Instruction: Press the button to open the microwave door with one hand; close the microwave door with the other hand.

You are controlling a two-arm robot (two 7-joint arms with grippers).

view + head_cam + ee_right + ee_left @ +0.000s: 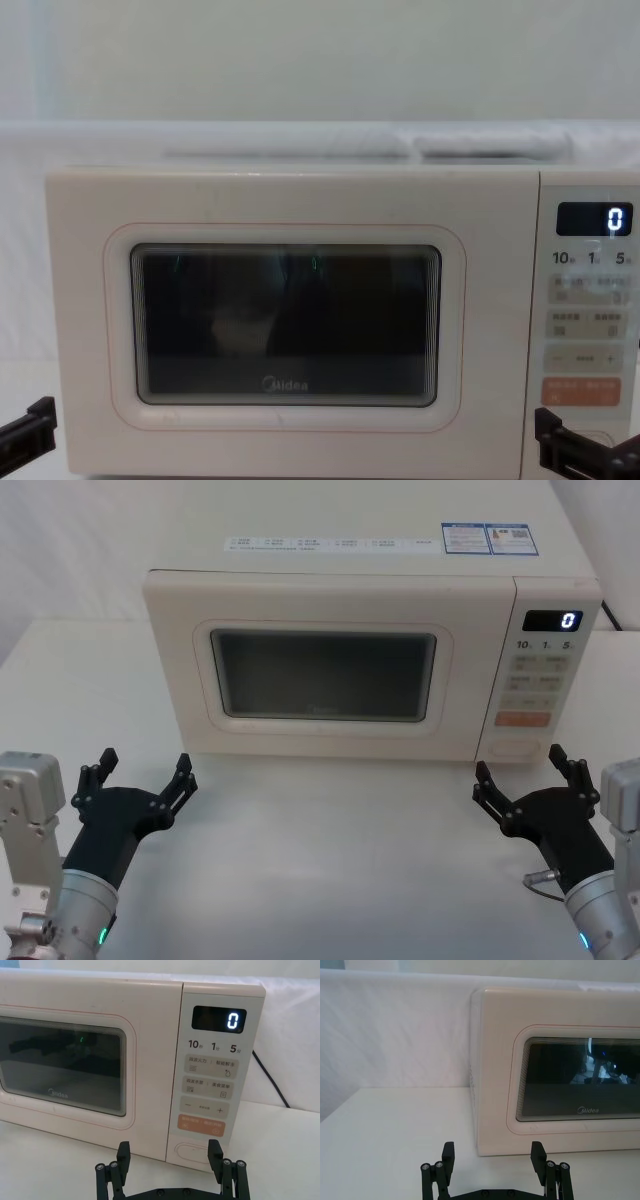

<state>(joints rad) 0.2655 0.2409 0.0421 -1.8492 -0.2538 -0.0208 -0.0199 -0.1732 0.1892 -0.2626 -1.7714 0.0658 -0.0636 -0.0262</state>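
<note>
Beyond right gripper (170, 1155) jaws, button (192, 1150)

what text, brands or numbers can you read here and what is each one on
"Midea": low on the microwave door's window.
"0": lit on the digital display atop the control panel.
"10", "1", "5": time keys under the display, each with a tiny unit mark: 秒, 分, 分.
"−", "+": key above the orange key.
"微波火力", "智能解冻", "微波杀菌", "美食菜单": keys under the time keys.
Other key captions and top stickers: unreadable.
</note>
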